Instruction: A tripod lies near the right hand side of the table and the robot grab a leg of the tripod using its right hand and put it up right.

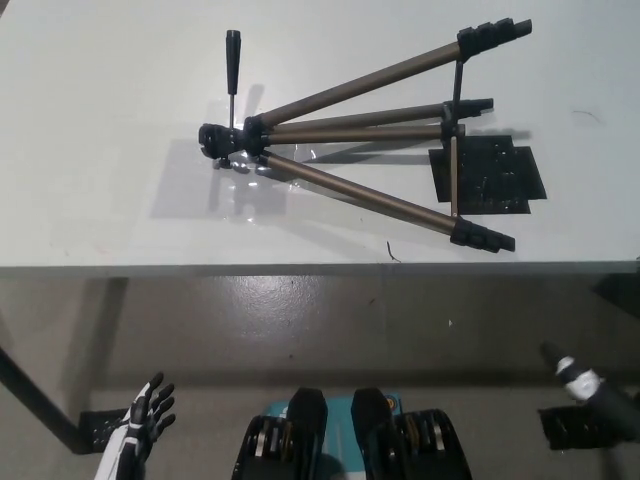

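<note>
The tripod [360, 135] lies on its side on the white table [100, 150], head to the left with a black handle sticking up, bronze legs spread toward the right with black feet. My black right hand [590, 388] hangs low at the picture's lower right, off the table and well below the tripod; only part of it shows. My white left hand [145, 412] rests at the lower left, below the table edge, fingers spread and holding nothing.
A black mat patch [500, 178] lies on the table under the right ends of the tripod legs. The table's front edge [300, 268] runs across the middle; grey floor lies below it, with a black table leg [35, 400] at the lower left.
</note>
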Tool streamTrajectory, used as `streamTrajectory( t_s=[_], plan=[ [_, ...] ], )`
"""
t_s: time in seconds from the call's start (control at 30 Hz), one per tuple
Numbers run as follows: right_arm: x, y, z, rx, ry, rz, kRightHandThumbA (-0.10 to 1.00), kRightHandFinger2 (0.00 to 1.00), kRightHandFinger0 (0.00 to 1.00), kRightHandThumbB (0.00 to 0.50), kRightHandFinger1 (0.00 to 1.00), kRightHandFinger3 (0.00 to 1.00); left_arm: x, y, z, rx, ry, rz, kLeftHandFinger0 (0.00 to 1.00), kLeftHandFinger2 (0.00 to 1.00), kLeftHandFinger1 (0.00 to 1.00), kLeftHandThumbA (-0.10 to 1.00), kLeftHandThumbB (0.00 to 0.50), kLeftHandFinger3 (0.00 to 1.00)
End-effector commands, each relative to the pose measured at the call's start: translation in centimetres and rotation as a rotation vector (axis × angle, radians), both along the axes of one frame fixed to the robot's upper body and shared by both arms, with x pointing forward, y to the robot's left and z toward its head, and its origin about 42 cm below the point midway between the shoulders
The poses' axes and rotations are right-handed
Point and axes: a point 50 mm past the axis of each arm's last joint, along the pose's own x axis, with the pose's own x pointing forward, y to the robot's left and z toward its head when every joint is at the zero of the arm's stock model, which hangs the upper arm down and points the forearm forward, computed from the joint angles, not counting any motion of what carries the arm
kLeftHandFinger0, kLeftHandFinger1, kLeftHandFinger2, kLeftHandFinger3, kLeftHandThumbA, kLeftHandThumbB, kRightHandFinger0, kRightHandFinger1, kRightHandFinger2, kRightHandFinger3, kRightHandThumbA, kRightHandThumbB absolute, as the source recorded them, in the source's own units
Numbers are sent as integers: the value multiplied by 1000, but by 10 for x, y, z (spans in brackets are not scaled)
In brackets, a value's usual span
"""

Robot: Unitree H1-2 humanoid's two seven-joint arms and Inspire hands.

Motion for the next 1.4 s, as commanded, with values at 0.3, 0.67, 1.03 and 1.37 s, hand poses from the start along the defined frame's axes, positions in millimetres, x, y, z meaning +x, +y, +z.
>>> streamTrajectory(
  t_s=[0.3, 0.67, 1.03, 1.37],
  plan=[
    [68, -7, 211, -435, -287, -192, 725, 1000, 1000, 417, 1000, 1000, -4, 1, 15, -19, -108, -32, 1000, 1000, 1000, 1000, 222, 1000],
    [181, 53, 308, -828, -140, -97, 688, 1000, 1000, 500, 1000, 1000, 1, -3, 10, -6, -93, -38, 1000, 1000, 1000, 1000, 201, 1000],
    [281, 137, 329, -1226, 183, 50, 621, 1000, 1000, 500, 1000, 1000, 9, 0, 18, -8, -106, -25, 1000, 1000, 1000, 1000, 229, 1000],
    [320, 147, 308, -1479, 419, 21, 669, 1000, 1000, 500, 1000, 1000, 10, 1, 22, 3, -121, -25, 1000, 1000, 1000, 1000, 223, 1000]
  ],
)
